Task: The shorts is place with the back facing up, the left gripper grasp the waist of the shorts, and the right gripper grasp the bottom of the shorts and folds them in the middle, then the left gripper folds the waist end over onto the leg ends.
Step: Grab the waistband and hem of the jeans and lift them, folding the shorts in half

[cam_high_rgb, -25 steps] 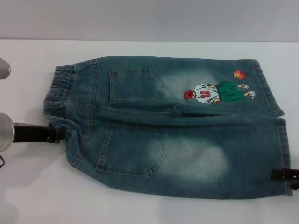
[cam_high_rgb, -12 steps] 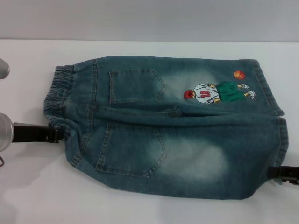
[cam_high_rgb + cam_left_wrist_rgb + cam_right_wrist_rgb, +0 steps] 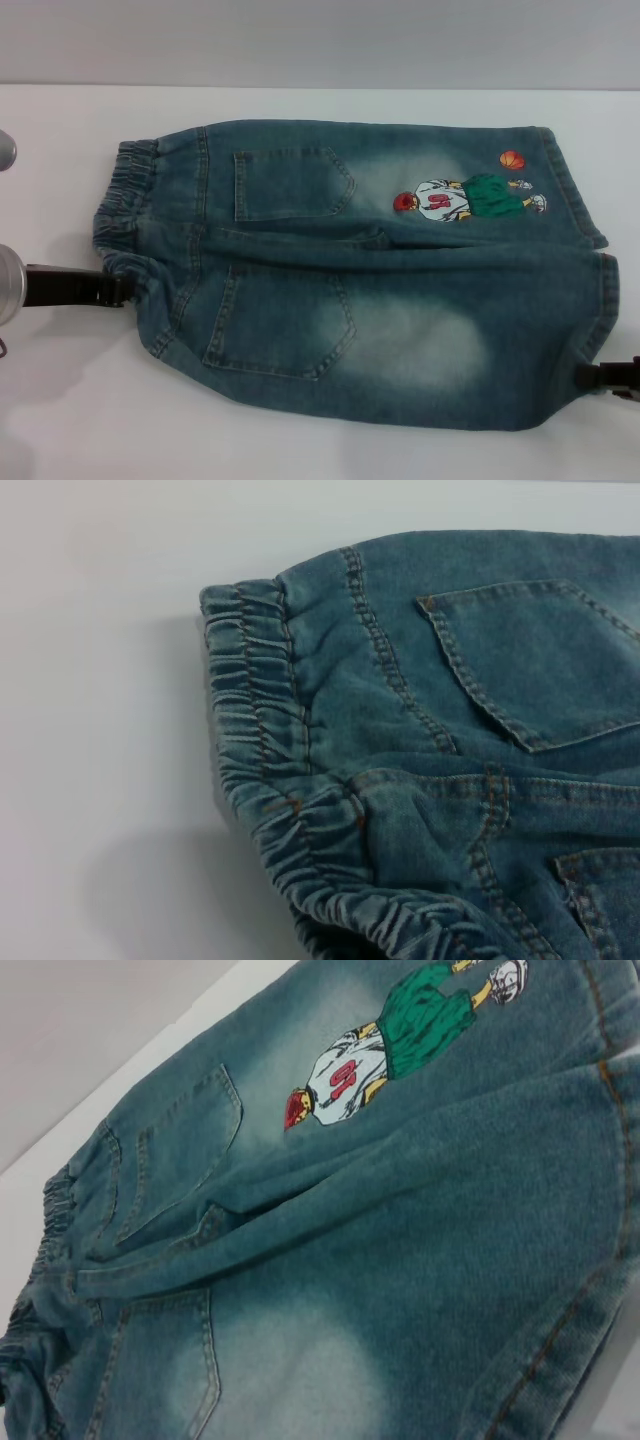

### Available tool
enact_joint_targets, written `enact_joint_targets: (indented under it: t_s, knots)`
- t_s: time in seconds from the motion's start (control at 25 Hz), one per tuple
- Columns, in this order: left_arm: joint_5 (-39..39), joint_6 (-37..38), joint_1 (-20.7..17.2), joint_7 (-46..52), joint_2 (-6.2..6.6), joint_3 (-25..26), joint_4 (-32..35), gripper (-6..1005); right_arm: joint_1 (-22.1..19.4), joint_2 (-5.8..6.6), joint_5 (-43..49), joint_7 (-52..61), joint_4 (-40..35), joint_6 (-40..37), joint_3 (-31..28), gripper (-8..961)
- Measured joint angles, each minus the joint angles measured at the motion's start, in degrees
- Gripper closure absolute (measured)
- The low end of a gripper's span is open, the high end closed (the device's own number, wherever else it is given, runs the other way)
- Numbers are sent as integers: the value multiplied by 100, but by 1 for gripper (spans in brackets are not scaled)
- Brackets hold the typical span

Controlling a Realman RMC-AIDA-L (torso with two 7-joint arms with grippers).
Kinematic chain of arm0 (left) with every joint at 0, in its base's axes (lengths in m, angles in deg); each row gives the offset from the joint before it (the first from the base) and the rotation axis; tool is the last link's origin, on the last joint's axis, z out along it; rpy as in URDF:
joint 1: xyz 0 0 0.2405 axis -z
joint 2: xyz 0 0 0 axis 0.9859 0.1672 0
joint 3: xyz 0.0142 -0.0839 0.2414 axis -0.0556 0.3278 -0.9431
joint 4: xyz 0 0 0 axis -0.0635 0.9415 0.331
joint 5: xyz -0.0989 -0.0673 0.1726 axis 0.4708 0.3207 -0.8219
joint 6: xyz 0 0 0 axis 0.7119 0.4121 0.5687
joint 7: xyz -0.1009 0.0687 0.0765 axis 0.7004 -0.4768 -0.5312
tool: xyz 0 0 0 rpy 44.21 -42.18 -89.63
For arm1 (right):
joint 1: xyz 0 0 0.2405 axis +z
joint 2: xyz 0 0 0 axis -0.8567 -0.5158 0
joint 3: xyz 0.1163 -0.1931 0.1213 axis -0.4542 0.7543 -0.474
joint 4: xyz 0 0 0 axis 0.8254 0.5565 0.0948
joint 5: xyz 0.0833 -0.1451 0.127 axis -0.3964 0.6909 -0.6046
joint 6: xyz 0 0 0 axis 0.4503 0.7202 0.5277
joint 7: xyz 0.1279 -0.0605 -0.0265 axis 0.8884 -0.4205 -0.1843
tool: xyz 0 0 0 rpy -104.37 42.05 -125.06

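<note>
Blue denim shorts (image 3: 370, 270) lie flat on the white table (image 3: 60, 410), back pockets up, with the elastic waist (image 3: 125, 200) to the left and the leg ends to the right. My left gripper (image 3: 118, 288) is at the near corner of the waist, shut on the bunched waistband. At the near leg's hem my right gripper (image 3: 592, 378) is closing on the fabric, and the hem curls up around it. The left wrist view shows the gathered waistband (image 3: 260, 730) close up. The right wrist view looks along the shorts (image 3: 330, 1260) from the leg end.
A cartoon basketball player print (image 3: 465, 197) and a small orange ball (image 3: 512, 159) mark the far leg. White table surface surrounds the shorts on all sides, with a grey wall (image 3: 320, 40) behind.
The near leg's hem has pulled inward and curled up at my right gripper, which shifted slightly. My left gripper stayed in place at the waist.
</note>
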Motion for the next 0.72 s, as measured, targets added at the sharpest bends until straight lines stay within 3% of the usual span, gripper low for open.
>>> enact_joint_targets:
  t_s: [0.12,0.72]
  knots:
    - [0,0,-7,3,-2,7,4,861,7,0,-51,-39,18,4,0,892]
    - [428,549,-133,25,-5,136,8,860,122,5,-895,-831,167,-79,-291,897]
